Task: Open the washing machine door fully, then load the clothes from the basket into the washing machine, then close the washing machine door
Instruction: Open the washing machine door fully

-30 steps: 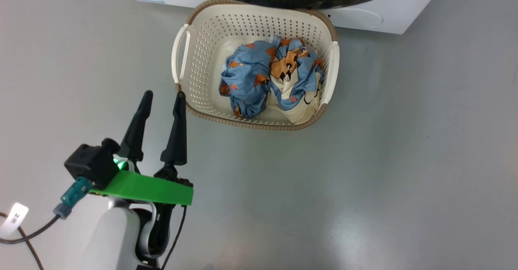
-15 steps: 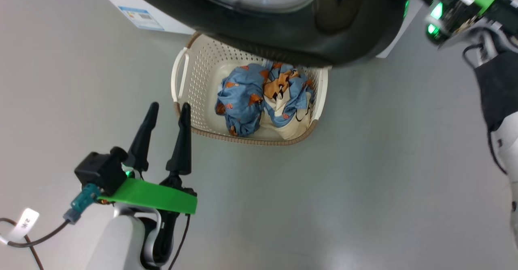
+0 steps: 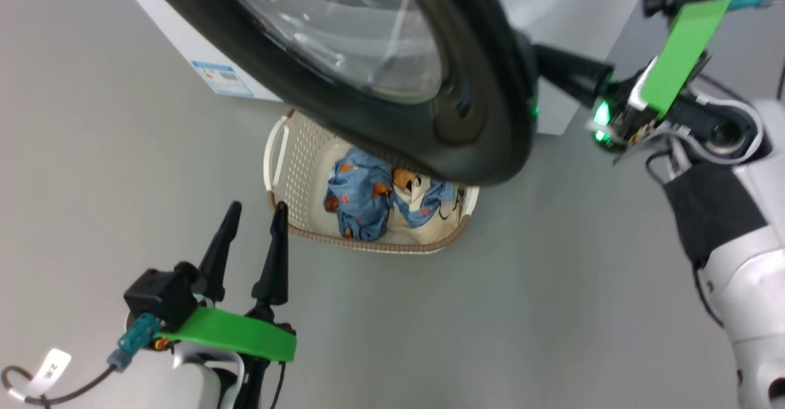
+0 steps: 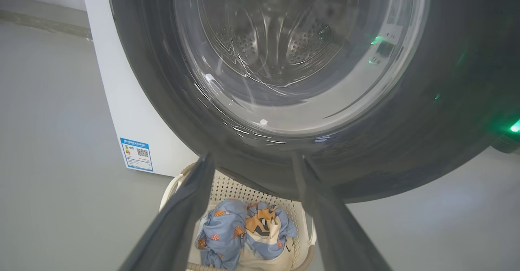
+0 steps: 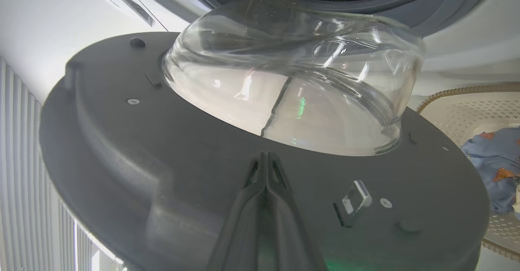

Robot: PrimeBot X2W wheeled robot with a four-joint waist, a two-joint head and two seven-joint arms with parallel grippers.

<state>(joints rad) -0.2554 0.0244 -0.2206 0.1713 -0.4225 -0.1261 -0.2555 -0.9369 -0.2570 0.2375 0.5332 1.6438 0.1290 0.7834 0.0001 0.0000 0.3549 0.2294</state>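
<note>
Left tool [image 3: 256, 210] was seen low and left of the washing machine door [image 3: 392, 130], fingers spread, nothing held. The washing machine [image 3: 178, 41] was seen behind the door, with its white side exposed to the door's left. The door was swung clear of the gasket. The basket [image 3: 368, 246] was set on the floor [image 3: 552, 274], partly under the door's lower rim, with the clothes [image 3: 359, 194] bundled inside. Right tool [image 5: 264, 159] was found at the door's right edge, fingers pressed together, tips laid against the door's inner face, nothing clamped.
</note>
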